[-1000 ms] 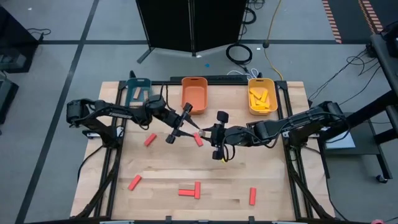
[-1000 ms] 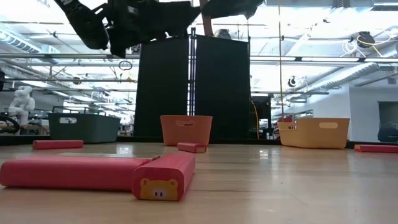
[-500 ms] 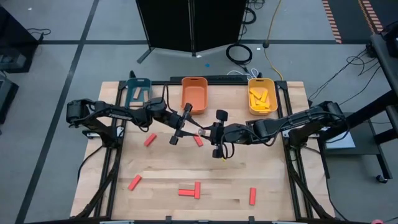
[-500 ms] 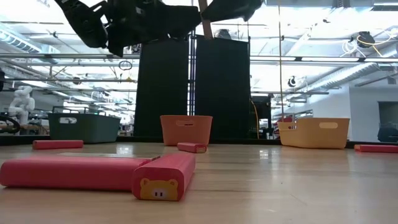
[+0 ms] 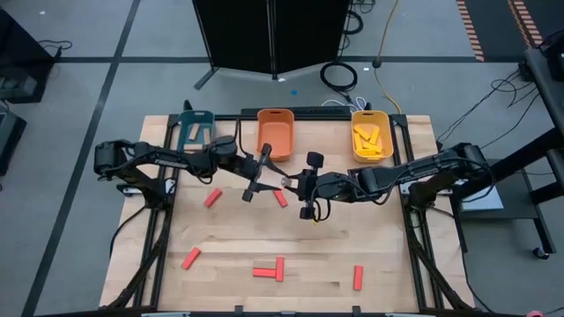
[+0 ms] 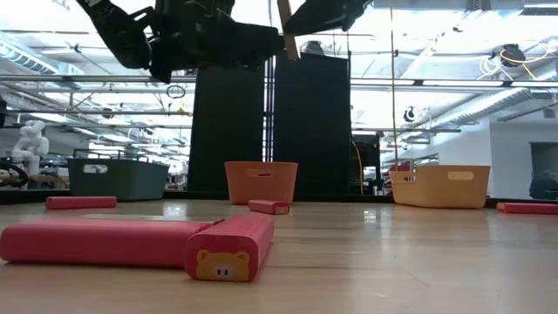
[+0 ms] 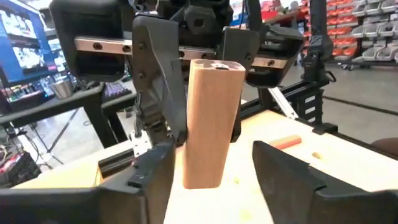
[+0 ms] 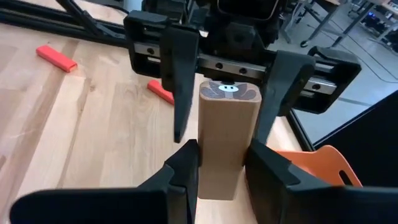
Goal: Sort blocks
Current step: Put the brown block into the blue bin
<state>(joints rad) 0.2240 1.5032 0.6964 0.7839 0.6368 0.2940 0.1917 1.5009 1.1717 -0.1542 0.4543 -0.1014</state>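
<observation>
1. Nearest the low camera, two red blocks [image 6: 131, 242] lie touching in an L on the table [image 5: 229, 246], the short one's end showing a little bear face; from above they sit at the near edge, centre [image 5: 269, 269].
2. Also along the near strip: a red block [image 5: 191, 258] to the left and another [image 5: 359, 277] to the right, well apart.
3. Mid-table, both arms stretch in level from their sides and meet nose to nose above the wood.
4. Right gripper [image 8: 219, 163]: fingers [image 8: 185, 168] pressed to both sides of a tan block [image 8: 224, 134], jaws only as wide as the block, gripping its middle.
5. Left gripper [image 7: 211, 162]: fingers [image 7: 283, 171] spread wide either side of the same block [image 7: 212, 121]. One finger looks close to it, the other stands clear; no grip.
6. The tan block is up in the air between the two grippers [image 5: 284, 182], a long side facing the left gripper. From table height it shows as a tan sliver at the top [image 6: 284, 17].
7. Below the grippers, a red block [image 5: 280, 198] lies on the table; another [image 5: 212, 197] lies under the left arm.
8. Far edge: teal bin [image 5: 196, 129], orange bin [image 5: 275, 132], and yellow bin [image 5: 371, 134] with yellow blocks [image 5: 370, 136] inside.
</observation>
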